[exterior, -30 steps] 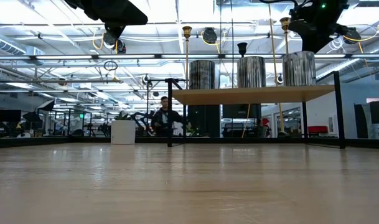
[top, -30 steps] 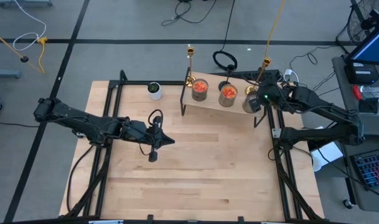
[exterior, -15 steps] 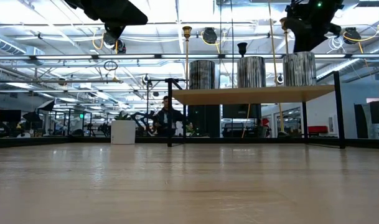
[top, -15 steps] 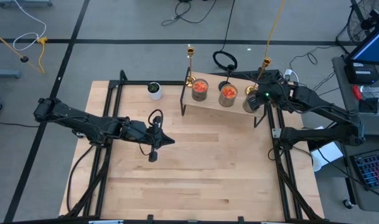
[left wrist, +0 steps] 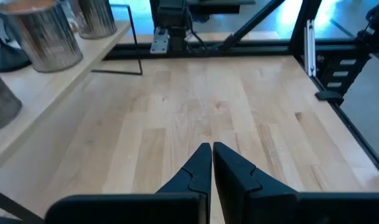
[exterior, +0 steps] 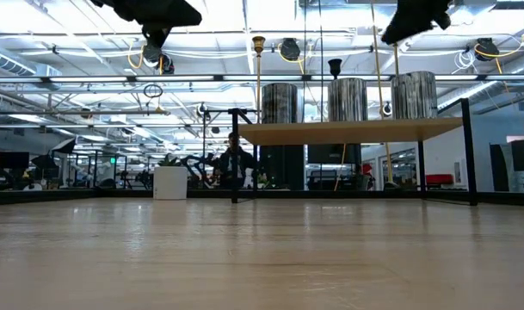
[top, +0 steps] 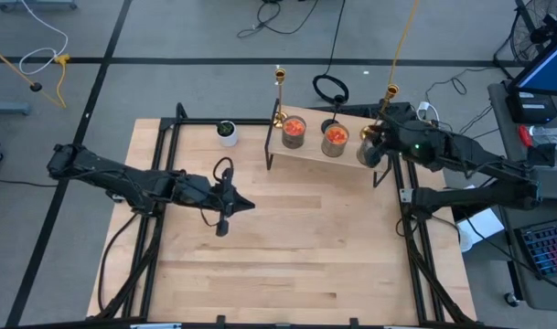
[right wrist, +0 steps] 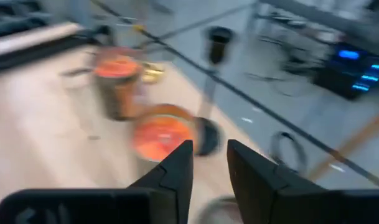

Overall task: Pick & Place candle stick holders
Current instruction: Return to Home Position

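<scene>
Pale wood makes up the shelf (exterior: 348,131) standing at the far edge of the table (top: 287,265), and all six holders are on it. An orange-red jar (top: 294,131), a second orange-red jar (top: 335,139) and a grey jar (exterior: 413,94) form a row. Behind them rise the left gold holder (top: 279,117), the black holder (exterior: 335,65) and the right gold holder (top: 390,91). The right gripper (right wrist: 209,149) hangs above the shelf's right end, over the grey jar, with its fingers apart and nothing between them (its own view is blurred). The left gripper (left wrist: 211,149) hovers over the table's left-middle, fingers pressed together and empty. A white cup (top: 226,132) sits left of the shelf.
</scene>
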